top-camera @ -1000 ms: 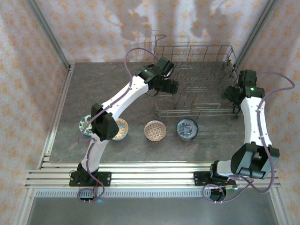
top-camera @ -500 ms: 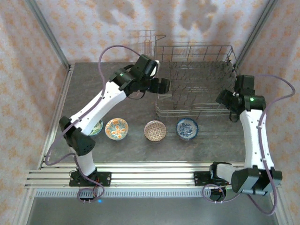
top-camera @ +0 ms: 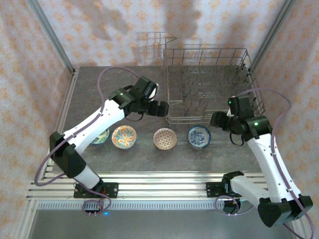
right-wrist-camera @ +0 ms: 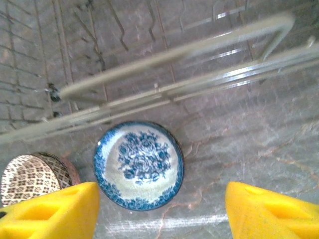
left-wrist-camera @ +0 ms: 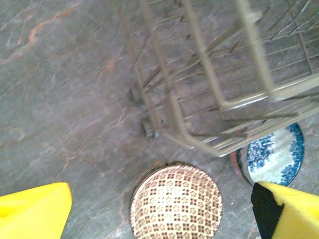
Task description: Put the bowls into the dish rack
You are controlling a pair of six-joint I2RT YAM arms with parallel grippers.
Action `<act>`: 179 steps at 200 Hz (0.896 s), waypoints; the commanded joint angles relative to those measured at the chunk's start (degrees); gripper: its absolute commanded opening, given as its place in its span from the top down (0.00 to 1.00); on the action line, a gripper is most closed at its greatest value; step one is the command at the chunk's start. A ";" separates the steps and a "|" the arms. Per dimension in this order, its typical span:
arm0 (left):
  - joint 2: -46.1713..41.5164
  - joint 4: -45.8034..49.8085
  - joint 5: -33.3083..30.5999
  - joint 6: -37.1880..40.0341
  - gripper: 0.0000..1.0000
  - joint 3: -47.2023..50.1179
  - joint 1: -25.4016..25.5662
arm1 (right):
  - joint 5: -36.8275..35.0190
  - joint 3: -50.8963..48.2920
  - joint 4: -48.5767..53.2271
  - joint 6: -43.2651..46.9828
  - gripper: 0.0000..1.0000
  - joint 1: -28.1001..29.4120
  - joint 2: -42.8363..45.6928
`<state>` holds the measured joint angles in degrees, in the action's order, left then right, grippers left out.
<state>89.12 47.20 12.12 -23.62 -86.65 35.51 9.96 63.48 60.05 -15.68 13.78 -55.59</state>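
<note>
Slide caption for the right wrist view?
Open right gripper looks down on the blue-white bowl beside the dish rack.

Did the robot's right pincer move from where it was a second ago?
Yes. The right pincer moved from the right end of the dish rack leftward and nearer, toward the blue-white bowl.

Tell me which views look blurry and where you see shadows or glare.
Left wrist: rack wires smeared by motion blur, brown bowl slightly soft. Right wrist: rack rail streaked, with bright glints; blue bowl sharper. Top external: sharp, arm shadows on the back wall, glare on the near rails.
</note>
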 commanded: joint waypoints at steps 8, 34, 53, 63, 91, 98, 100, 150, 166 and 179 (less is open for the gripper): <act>-5.56 -2.90 1.52 -0.90 0.06 5.75 -2.25 | -5.94 -4.20 -1.16 -5.67 0.35 4.57 0.46; -6.91 -2.96 2.12 -0.12 0.06 8.46 -3.22 | -9.68 -8.97 -4.83 -9.77 0.36 8.38 -1.11; -6.87 -3.06 2.79 0.12 0.07 9.88 -3.86 | -12.35 -12.43 -7.95 -11.51 0.40 9.52 -2.44; -6.61 -2.99 3.06 0.43 0.07 10.13 -4.04 | -13.80 -13.71 -9.07 -12.03 0.41 9.65 -2.89; -5.63 -2.72 3.24 1.30 0.07 10.27 -4.08 | -15.40 -16.51 -12.30 -11.57 0.42 9.73 -3.68; -5.31 -2.73 3.34 1.44 0.07 10.15 -4.04 | -14.90 -17.23 -13.45 -11.31 0.42 9.70 -4.10; -5.24 -2.73 3.35 1.53 0.07 10.11 -4.04 | -14.58 -17.38 -13.79 -11.19 0.42 9.69 -4.29; -4.48 -2.37 3.68 2.32 0.07 10.13 -4.04 | -10.26 -24.62 -24.67 -8.93 0.42 9.70 -6.81; -4.60 -2.68 3.93 2.40 0.07 10.49 -4.04 | -11.57 -25.81 -26.22 -8.88 0.43 9.71 -6.71; -4.74 -2.81 4.15 2.36 0.07 10.63 -4.04 | -12.06 -26.45 -27.03 -8.67 0.44 9.71 -7.12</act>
<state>84.14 45.30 15.22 -22.46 -76.75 31.83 -0.47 37.93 38.02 -25.28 23.11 -62.54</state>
